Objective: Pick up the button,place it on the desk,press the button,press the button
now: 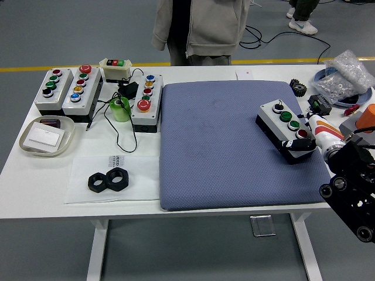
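A grey button box (281, 120) with a black base lies aslant on the right part of the blue mat (222, 146). It carries a black switch, two green buttons and a red button (302, 134) at its near end. My right hand (310, 139), white with orange stripes, rests against the box's near right end, beside the red button. The black right forearm (351, 187) comes in from the lower right corner. The left arm is out of view.
Three more button boxes (79, 89), a small switch box (115, 68), a green tape roll (120, 109) and cables stand at the back left. A tray (47, 136) and two black nuts (108, 180) lie at the left. Bagged parts (345, 79) sit at the back right. A person (202, 26) stands at the far side.
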Controlling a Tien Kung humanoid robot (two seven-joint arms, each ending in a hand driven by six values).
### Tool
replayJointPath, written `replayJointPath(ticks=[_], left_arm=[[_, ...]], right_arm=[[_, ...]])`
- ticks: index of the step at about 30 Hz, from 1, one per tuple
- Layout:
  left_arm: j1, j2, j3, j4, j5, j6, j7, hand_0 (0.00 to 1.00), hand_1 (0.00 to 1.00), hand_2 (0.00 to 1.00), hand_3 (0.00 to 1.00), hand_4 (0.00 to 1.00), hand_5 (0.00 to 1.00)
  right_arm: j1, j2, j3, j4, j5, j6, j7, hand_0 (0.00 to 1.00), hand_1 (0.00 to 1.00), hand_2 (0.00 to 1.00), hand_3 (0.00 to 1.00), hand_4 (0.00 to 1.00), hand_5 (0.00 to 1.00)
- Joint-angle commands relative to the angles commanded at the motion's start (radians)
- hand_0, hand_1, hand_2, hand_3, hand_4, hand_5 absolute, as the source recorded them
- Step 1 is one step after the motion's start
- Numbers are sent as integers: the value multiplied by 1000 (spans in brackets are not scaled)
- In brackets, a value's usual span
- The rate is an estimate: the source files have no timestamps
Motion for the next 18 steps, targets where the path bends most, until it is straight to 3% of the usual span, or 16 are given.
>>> replayJointPath(ticks=[2,3,8,9,10,18], left_arm=[[0,0,0,0,1,0,0,742,828,871,829,632,998],[0,0,-1,0,1,0,0,742,828,870,829,630,998],[-1,1,0,0,0,0,0,742,828,870,829,630,998],[-1,1,1,0,-1,-1,0,742,828,870,829,633,998],[-1,1,1,0,-1,-1,0,742,828,870,829,633,998],[0,1,-2,2,1,0,1,743,828,870,829,631,998]], right_arm=[[2,-6,-6,2,-1,2,0,598,511,594,790,983,260],[2,-8,-8,3,-4,1,0,478,460,551,731,937,217],[8,-35,-33,19,-9,-8,-1,478,460,551,731,937,217],[10,-46,-44,24,-4,-10,4,412,405,489,637,799,141],[12,-50,-49,25,-2,-10,5,412,405,489,637,799,141],[42,-169,-167,99,37,-12,92,405,397,484,621,791,143]])
